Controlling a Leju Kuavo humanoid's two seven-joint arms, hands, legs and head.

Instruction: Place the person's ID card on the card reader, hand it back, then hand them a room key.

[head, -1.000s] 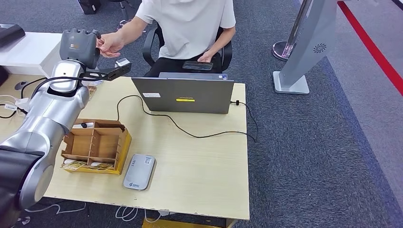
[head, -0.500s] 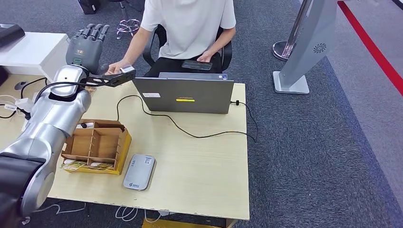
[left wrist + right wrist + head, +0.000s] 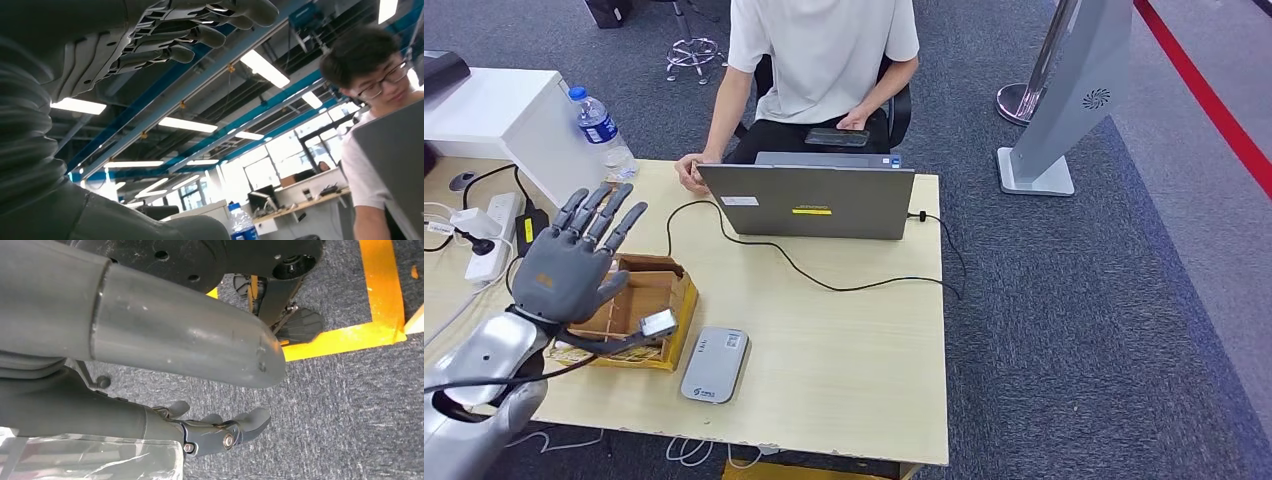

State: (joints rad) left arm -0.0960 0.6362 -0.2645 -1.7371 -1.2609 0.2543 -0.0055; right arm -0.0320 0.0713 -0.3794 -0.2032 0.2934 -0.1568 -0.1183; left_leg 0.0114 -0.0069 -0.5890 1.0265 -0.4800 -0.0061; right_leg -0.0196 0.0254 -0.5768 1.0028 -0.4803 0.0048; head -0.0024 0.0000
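My left hand (image 3: pixel 564 265) hovers over the wooden compartment box (image 3: pixel 656 300) with fingers spread and nothing in it. From the left wrist view its fingers (image 3: pixel 200 27) stretch out against the ceiling. The grey card reader (image 3: pixel 714 363) lies flat on the desk just right of the box, with no card on it. A person in a white shirt (image 3: pixel 824 50) sits behind the laptop (image 3: pixel 809 200), one hand (image 3: pixel 690 172) resting at the desk's far edge. My right hand (image 3: pixel 220 432) hangs beside my body above the carpet, fingers loose and holding nothing.
A black cable (image 3: pixel 824 275) runs across the desk from the laptop. A water bottle (image 3: pixel 602 130) stands at the back left by a white cabinet (image 3: pixel 494 110). A power strip (image 3: pixel 489 235) lies at the left. Cards (image 3: pixel 574 348) lie along the box's front edge.
My left arm has pulled back from the person's raised hand to above the wooden box, fingers now spread. The person's hand has dropped to the desk edge.
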